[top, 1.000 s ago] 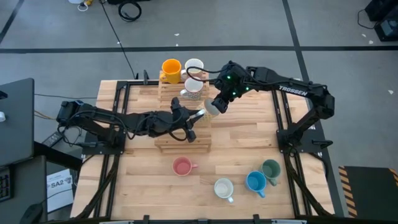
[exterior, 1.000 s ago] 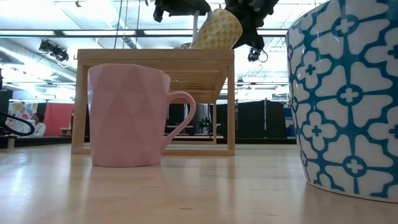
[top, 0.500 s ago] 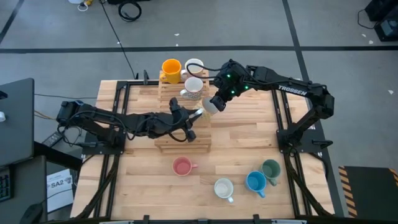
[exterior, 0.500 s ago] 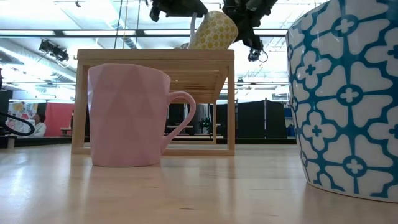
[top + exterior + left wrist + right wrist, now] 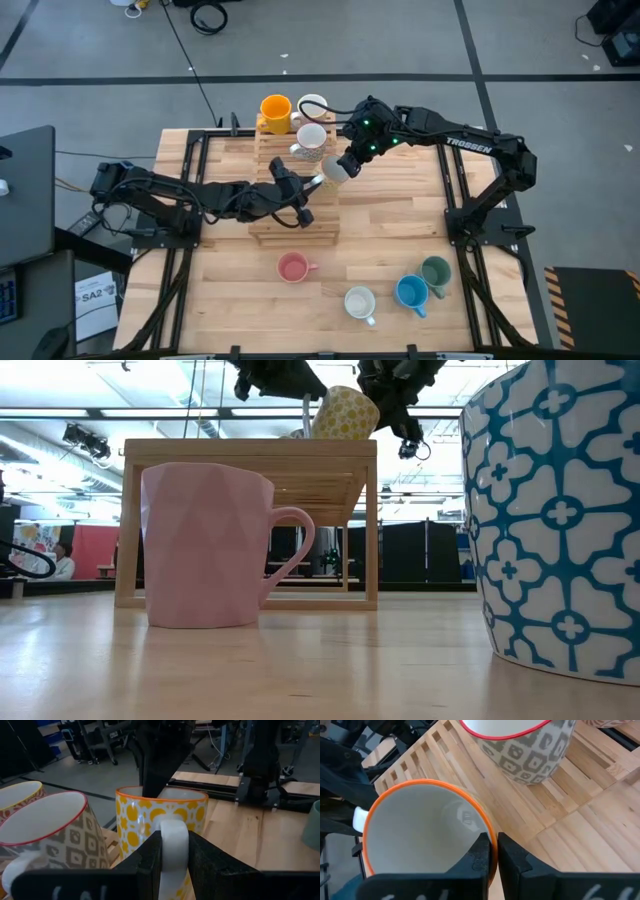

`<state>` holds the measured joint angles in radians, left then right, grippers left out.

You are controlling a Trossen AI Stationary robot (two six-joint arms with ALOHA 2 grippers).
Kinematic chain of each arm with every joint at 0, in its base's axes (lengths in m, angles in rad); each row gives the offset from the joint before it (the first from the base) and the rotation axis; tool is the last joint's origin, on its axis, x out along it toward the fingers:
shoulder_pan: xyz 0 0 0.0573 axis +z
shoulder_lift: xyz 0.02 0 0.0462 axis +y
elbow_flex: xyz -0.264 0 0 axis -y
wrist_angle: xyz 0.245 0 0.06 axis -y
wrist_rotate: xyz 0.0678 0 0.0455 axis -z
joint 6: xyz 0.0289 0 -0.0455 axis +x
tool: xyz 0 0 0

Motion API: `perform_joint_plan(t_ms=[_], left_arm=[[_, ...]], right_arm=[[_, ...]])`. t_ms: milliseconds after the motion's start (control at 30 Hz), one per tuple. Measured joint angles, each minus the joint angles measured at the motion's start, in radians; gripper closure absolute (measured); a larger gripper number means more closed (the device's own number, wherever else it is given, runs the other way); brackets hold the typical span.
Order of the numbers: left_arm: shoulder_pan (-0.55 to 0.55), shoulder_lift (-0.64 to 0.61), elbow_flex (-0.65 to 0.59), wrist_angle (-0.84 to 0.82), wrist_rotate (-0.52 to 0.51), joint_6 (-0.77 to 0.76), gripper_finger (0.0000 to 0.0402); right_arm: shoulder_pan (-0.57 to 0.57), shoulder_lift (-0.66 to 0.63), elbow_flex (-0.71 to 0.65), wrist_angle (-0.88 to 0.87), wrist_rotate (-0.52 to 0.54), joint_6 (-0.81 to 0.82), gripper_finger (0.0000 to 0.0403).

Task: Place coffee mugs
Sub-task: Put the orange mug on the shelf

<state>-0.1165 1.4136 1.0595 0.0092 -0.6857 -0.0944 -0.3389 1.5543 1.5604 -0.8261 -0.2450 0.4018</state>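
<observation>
A yellow-patterned mug [image 5: 334,169] with an orange rim and a white handle hangs tilted just over the top of the wooden rack [image 5: 295,215], also in the low view [image 5: 345,412]. My left gripper [image 5: 312,186] is shut on it from the table's left. My right gripper [image 5: 347,163] is shut on it from the right. On the rack's far steps stand an orange mug [image 5: 275,110], a white mug [image 5: 313,105] and a grey-patterned, red-rimmed mug [image 5: 310,140]. My left gripper pinches the mug's white handle [image 5: 172,837] between its two fingers, which come almost level from the table's left and lie across the handle. The mug is tilted, with its mouth turned away from this gripper. My right gripper holds the mug's orange rim [image 5: 487,827], on the side away from the handle. One finger [image 5: 481,855] is inside the mug and the other [image 5: 512,862] is outside. The fingers slant down from the table's far right.
On the near part of the table stand a pink mug [image 5: 293,267], a cream mug [image 5: 359,301], a blue-patterned mug [image 5: 411,292] and a dark green mug [image 5: 436,271]. The pink mug [image 5: 205,545] and the blue-patterned mug [image 5: 560,520] fill the low view's front.
The yellow-patterned mug has tipped a little over the rack's top, and shows shorter in the low view. My right gripper has drawn in against its rim. Neither arm has travelled across the table.
</observation>
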Motion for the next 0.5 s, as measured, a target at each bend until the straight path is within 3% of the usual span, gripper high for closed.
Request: perform_joint_plan(t_ms=[300,500], left_arm=[[0.000,-0.004,0.000,-0.034,-0.004,0.001,0.0319],[0.002,0.000,-0.008,-0.073,-0.014,0.002,0.0292]], right_arm=[[0.001,0.000,0.000,0.003,0.010,0.020,0.0377],[0.000,-0.002,0.000,-0.004,0.015,0.024,0.0377]])
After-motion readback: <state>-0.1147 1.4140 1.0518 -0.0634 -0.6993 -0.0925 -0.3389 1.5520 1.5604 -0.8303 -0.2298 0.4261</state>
